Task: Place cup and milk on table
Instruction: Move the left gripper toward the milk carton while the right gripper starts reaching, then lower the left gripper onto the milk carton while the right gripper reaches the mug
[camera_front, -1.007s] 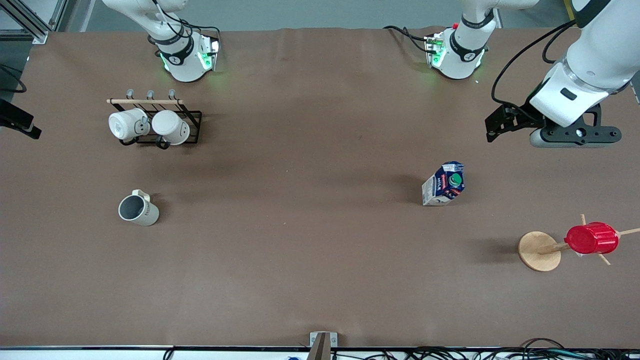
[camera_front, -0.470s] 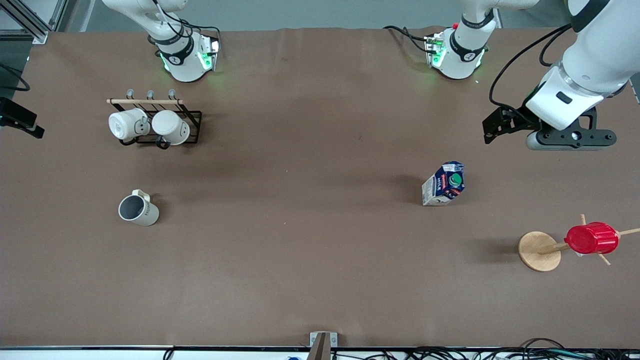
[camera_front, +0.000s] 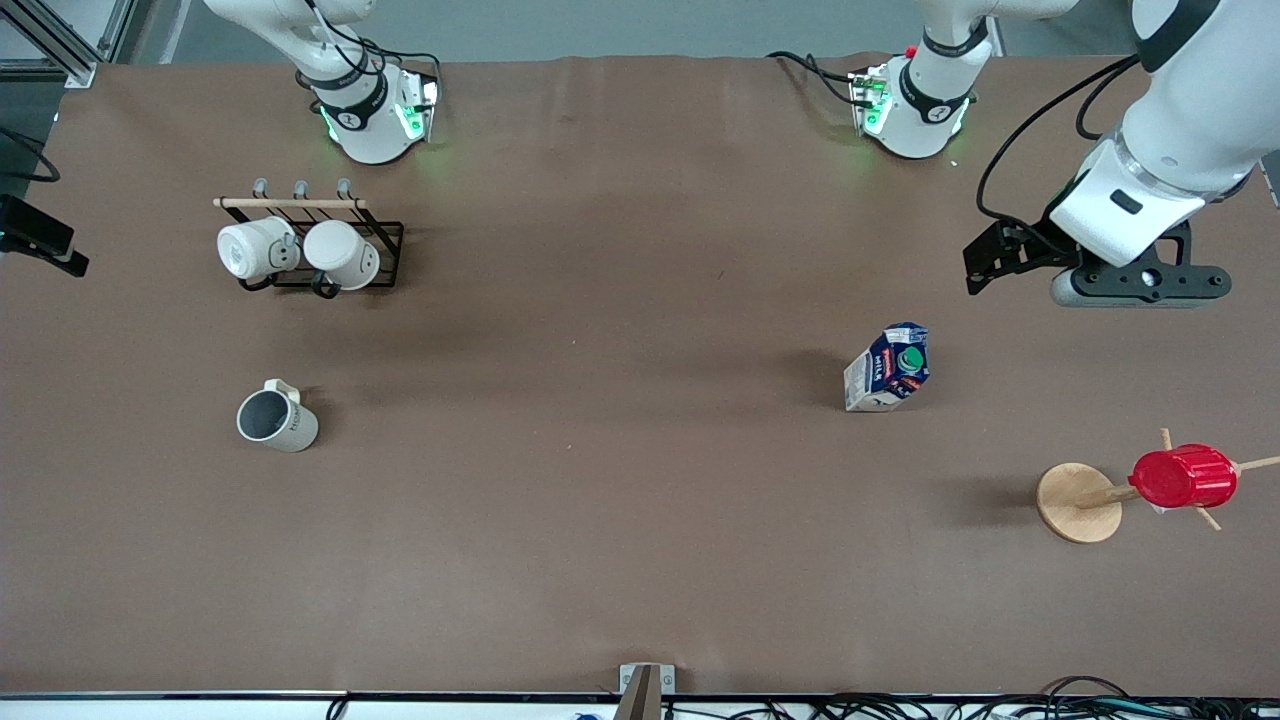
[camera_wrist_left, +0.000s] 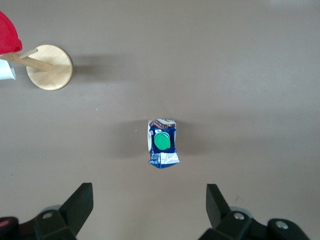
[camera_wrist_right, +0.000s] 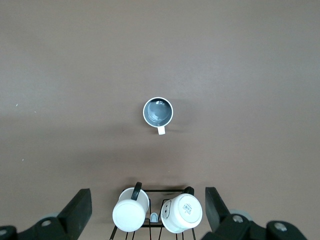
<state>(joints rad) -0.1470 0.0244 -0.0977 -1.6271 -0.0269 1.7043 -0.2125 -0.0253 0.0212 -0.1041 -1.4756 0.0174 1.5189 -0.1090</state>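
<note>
Both of the task's things stand on the very large matte brown table (camera_front: 640, 520), and neither is in a gripper. The small cream-beige cup (camera_front: 277, 418) with a grey inside and one small handle sits upright, mouth up, nearer to the front camera than the black wire rack (camera_front: 330, 262) with a wooden rail that carries two all-white mugs (camera_front: 300, 252), and well apart from it. The small dark-blue and white milk carton (camera_front: 888, 367) with a round green cap stands toward the left arm's end of the table, far from that rack and farther from the front camera than the round wooden peg stand (camera_front: 1078, 502) bearing a red ribbed cup (camera_front: 1183, 477).

The left gripper (camera_wrist_left: 149, 207) hangs high in the air with its fingers spread wide and nothing between them; its wrist view looks straight down on the carton's green cap. The right gripper (camera_wrist_right: 148, 210) is likewise spread wide and empty, held high over the rack, with the cup visible on bare table in its wrist view.

Judged from how things lie, the placing has not begun: cup and carton each rest free on the surface, both upright, with no finger touching them. Everything appears left to do, with the arms still high above the table.
</note>
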